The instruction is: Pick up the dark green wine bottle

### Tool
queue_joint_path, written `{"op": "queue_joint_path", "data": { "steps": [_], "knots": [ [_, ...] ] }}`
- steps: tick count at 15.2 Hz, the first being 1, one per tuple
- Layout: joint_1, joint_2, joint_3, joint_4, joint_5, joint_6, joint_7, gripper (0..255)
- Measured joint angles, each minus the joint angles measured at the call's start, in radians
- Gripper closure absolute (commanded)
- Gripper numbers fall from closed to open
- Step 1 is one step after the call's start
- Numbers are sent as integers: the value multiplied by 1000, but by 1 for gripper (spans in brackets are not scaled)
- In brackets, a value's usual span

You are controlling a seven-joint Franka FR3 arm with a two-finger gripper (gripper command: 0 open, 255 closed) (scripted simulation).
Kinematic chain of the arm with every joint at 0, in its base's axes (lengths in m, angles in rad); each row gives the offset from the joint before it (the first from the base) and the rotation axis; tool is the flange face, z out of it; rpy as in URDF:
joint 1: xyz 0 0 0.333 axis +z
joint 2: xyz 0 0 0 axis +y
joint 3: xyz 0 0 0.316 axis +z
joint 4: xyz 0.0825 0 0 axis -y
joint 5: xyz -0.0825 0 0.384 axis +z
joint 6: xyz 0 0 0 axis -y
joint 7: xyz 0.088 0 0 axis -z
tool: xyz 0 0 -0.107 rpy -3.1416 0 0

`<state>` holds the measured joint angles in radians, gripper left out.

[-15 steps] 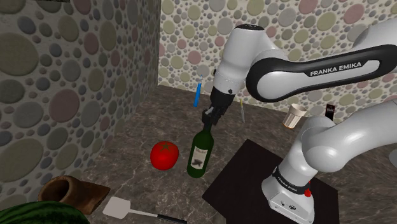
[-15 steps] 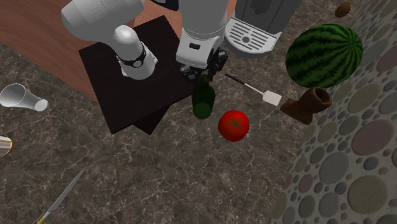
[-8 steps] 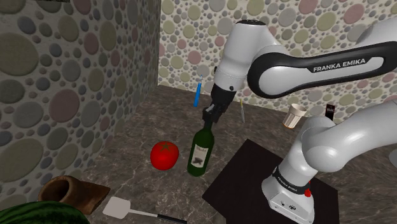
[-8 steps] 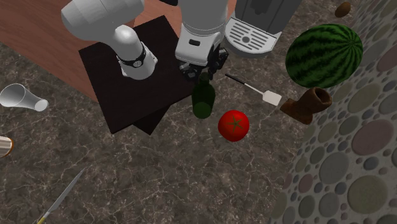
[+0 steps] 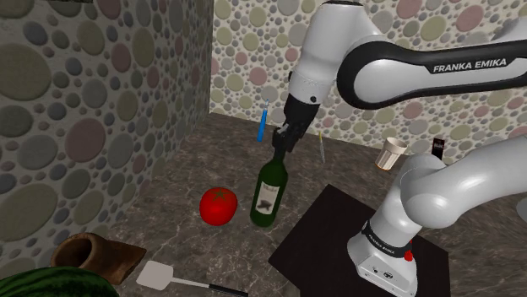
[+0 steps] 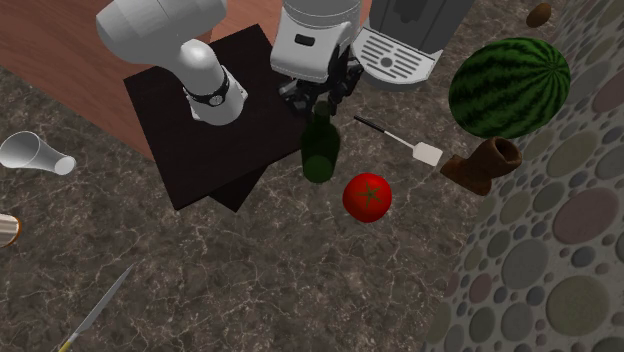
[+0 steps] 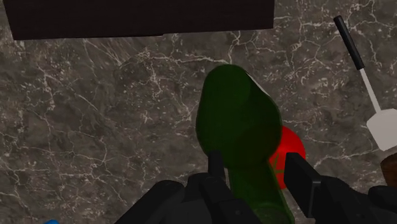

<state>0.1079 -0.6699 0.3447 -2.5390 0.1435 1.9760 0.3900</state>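
Shoulder view: pinching neck of wine bottle (image 5: 268, 191) in closed gripper (image 5: 285, 142); might lose it under heavy body, toppling onto tomato (image 5: 218, 206) at nine o'clock.

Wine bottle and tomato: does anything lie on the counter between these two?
Nothing does. In the shoulder view the dark green wine bottle and the red tomato are apart, with bare marbled counter between.

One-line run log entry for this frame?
phase: grasp | claw: shut on wine bottle neck | bottle: dark green, upright, beside tomato | lift-off: cannot tell
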Motion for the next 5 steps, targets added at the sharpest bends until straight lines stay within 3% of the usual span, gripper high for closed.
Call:
{"op": "queue_joint_path", "data": {
  "steps": [5],
  "knots": [
    [-4, -7, -11, 58, -8, -64, -3, 255]
  ]
}}
